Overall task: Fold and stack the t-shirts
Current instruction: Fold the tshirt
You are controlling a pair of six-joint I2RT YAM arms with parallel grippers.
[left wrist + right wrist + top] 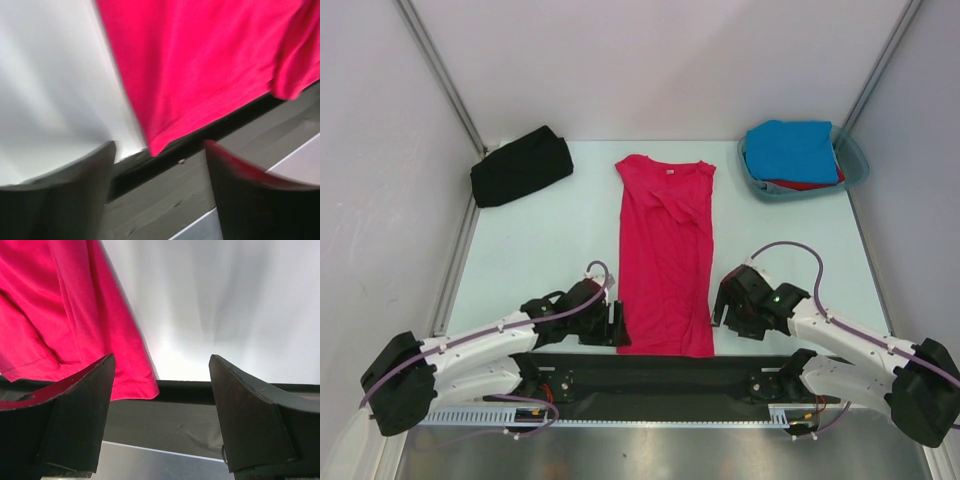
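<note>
A crimson-pink t-shirt lies in the middle of the table as a long narrow strip, neck at the far end. My left gripper stands open beside its near left hem corner, nothing between the fingers. My right gripper stands open just right of the near right hem corner, apart from the cloth. A black t-shirt sits folded at the back left. A bright blue t-shirt lies on top of a red one at the back right.
A translucent teal tub at the back right holds the blue and red shirts. A black strip runs along the table's near edge under the shirt's hem. White walls close in on the left, right and back.
</note>
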